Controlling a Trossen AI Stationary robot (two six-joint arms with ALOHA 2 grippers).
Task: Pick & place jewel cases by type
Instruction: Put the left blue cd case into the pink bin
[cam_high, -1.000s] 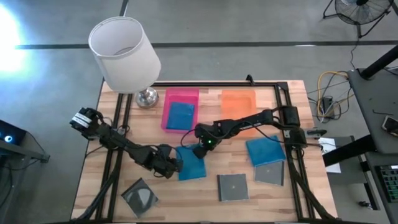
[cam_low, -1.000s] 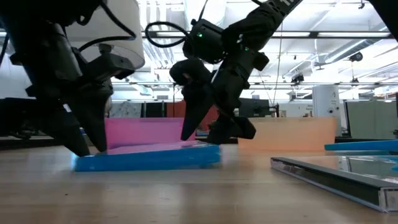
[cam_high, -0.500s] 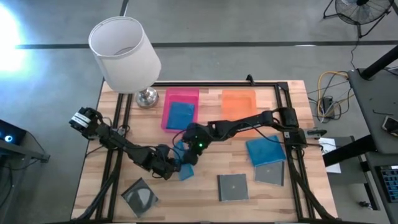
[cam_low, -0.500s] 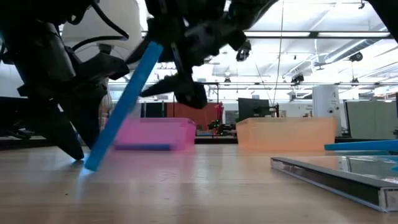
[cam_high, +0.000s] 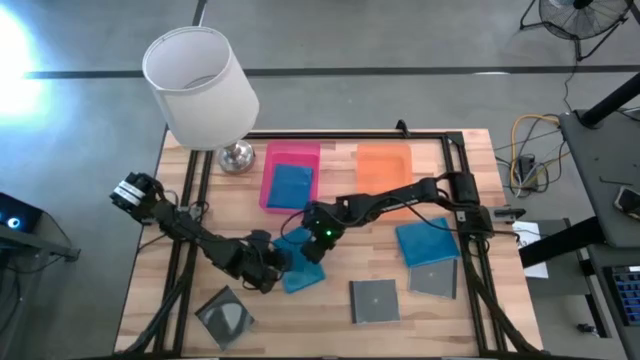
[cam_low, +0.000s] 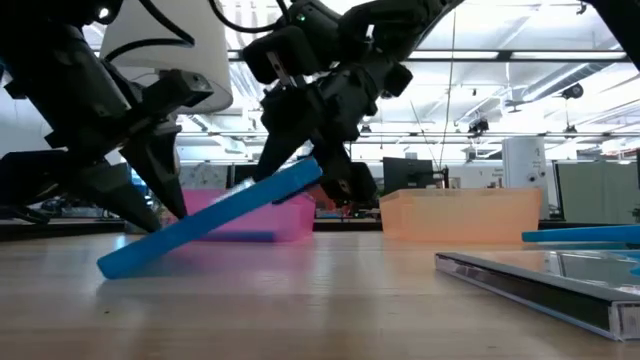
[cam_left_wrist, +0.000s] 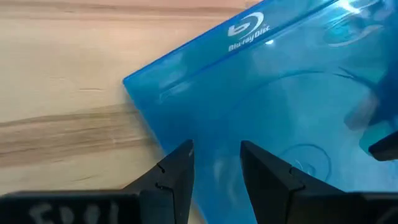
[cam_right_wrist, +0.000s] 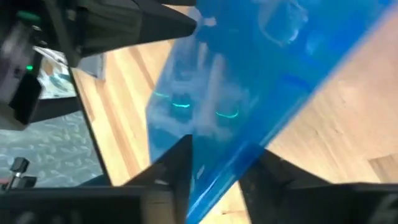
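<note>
A blue jewel case (cam_low: 215, 214) marked "Blu-ray Disc" slants over the counter (cam_high: 400, 310), low edge down beside the left tool (cam_high: 270, 268), whose spread fingers are both over its face; the right tool (cam_high: 312, 246) pinches its raised edge before the pink tray (cam_high: 272, 165)

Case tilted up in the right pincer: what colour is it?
Translucent bright blue. The tilted case, raised at one edge by the right pincer, shows best in the low view.
</note>
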